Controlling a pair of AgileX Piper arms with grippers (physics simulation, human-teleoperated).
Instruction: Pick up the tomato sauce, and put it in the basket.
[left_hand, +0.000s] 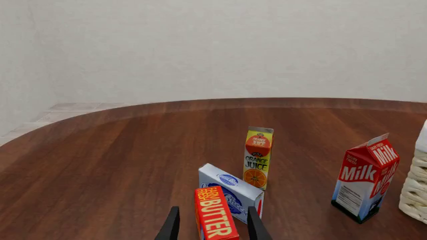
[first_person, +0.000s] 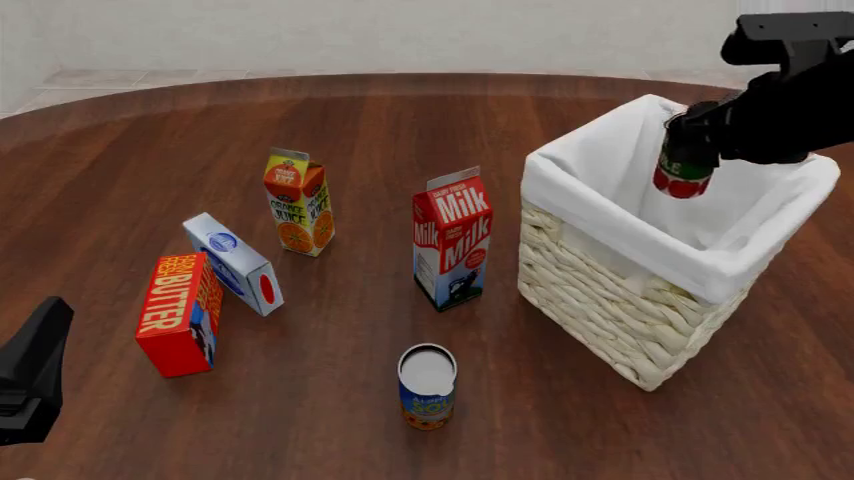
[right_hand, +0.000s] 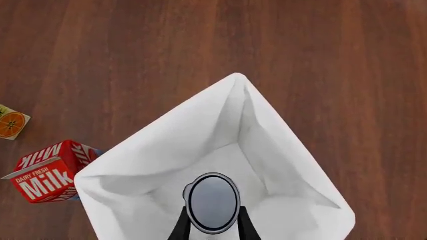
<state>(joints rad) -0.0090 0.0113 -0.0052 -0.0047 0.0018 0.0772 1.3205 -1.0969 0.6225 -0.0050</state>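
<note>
Front view: our right fingers (first_person: 686, 150) grip the tomato sauce (first_person: 683, 172) inside the basket (first_person: 627, 320) rim — walls well clear; left fingers (left_hand: 212, 227) wide beside the butter (left_hand: 215, 212).

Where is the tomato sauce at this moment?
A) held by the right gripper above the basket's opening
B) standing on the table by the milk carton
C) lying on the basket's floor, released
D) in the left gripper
A: the right gripper holds the tomato sauce over the basket.

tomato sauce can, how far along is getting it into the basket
Pickup looks done: the right gripper holds the small red-and-green tomato sauce can over the white-lined wicker basket. In hand: positioning above the opening. Left: lowering and releasing. The left gripper is open, idle.
</note>
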